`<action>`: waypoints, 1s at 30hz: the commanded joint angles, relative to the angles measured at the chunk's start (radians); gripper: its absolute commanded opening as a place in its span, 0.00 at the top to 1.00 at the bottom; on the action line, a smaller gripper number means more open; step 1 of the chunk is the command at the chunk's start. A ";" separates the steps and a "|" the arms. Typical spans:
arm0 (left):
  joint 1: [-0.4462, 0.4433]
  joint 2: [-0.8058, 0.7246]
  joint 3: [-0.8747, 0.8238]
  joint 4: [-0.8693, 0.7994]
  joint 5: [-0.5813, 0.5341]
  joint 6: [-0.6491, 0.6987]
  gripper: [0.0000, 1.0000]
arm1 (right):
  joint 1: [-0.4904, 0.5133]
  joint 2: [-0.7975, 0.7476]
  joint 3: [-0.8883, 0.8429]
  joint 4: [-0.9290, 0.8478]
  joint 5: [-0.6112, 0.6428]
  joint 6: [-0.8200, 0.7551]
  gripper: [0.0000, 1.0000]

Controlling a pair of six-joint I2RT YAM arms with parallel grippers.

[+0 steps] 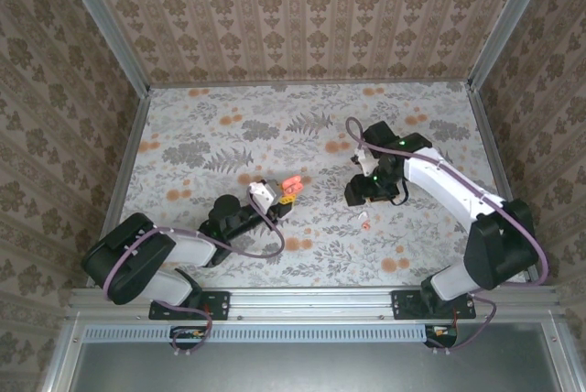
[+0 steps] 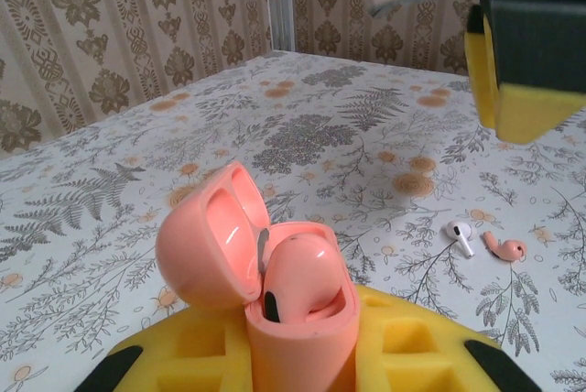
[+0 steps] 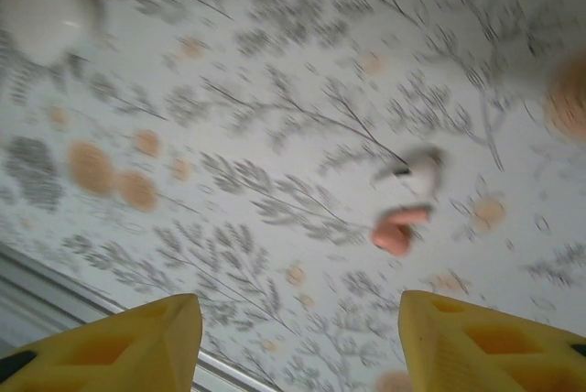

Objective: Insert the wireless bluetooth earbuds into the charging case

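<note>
My left gripper (image 2: 302,360) is shut on the charging case (image 2: 298,342), which here is a glossy pink pebble held upright between yellow pads, its hinged lid (image 2: 206,241) swung open to the left. A pink bud (image 2: 302,273) sits inside it. From above the case (image 1: 291,182) shows at the left gripper's (image 1: 280,194) tip. Two earbuds lie side by side on the table, one white (image 2: 460,237) and one pink (image 2: 504,247); from above they show as two small specks (image 1: 363,220). My right gripper (image 1: 366,196) hovers over them, open (image 3: 298,308) and holding nothing, with the white bud (image 3: 414,166) and pink bud (image 3: 398,230) ahead of its tips.
The floral table (image 1: 302,136) has a raised metal rail (image 1: 311,299) along its near edge and patterned walls on three sides. A yellow pad of the right gripper (image 2: 517,103) hangs at the upper right of the left wrist view. The right wrist view is motion-blurred.
</note>
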 commanded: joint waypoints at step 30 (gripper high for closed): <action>0.004 -0.142 -0.041 -0.064 -0.043 0.014 0.83 | 0.003 0.180 -0.234 0.243 -0.113 0.198 0.54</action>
